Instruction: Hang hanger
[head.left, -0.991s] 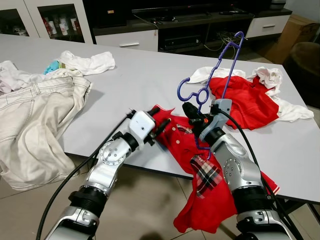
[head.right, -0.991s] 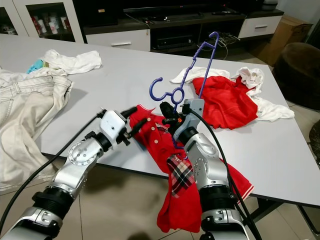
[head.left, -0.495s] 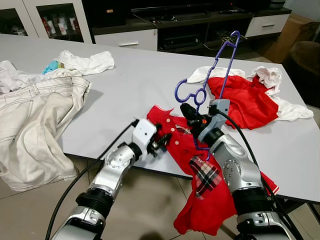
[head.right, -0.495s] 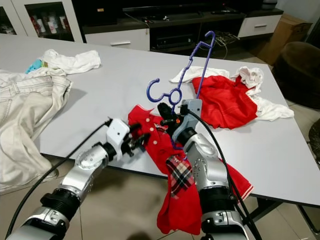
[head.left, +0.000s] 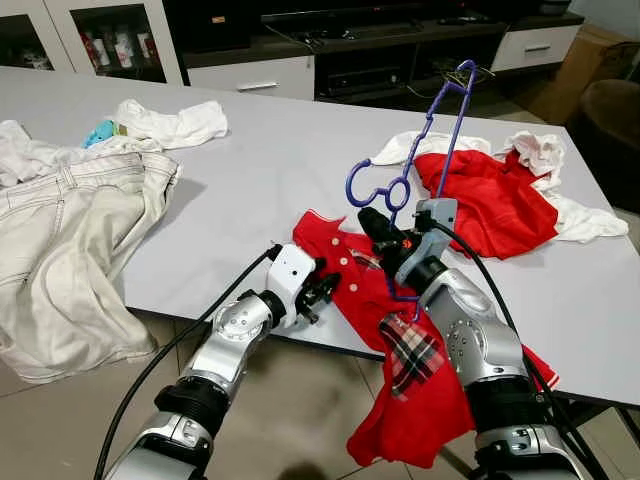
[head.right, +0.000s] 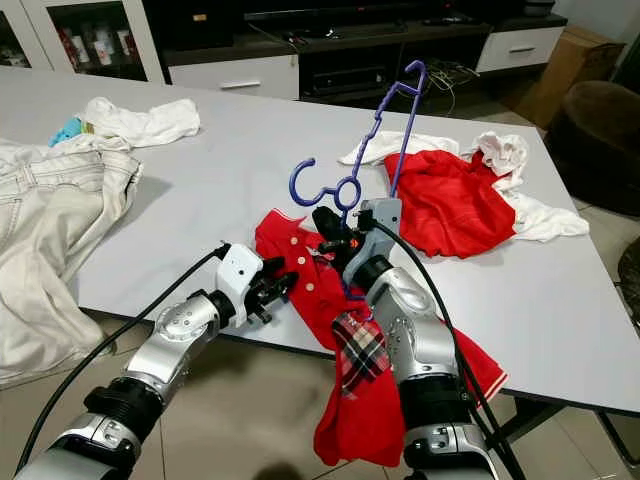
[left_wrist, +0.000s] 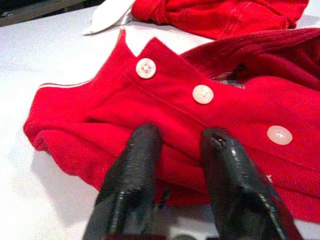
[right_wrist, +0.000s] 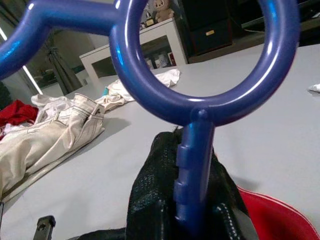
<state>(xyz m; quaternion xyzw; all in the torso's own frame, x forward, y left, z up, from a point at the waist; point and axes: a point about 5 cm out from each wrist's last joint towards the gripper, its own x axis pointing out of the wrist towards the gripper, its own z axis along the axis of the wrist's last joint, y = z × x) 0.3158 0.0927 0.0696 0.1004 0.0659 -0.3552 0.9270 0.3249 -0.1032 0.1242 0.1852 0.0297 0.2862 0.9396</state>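
At far left, pale jeans (head.left: 70, 240) hang over the grey table (head.left: 260, 160). Low in the centre, the left gripper (head.left: 322, 291) sits at the table's near edge with its fingers (left_wrist: 135, 165) parted over the buttoned hem of the red shirt (head.left: 345, 275) — holding nothing. Just right of centre, the right gripper (head.left: 378, 228) is clamped on the blue hanger (head.left: 432, 130), which rises toward the upper right above a second red garment (head.left: 495, 200).

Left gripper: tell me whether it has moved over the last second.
Yes. The left gripper moved down, to the buttoned edge of the red shirt.
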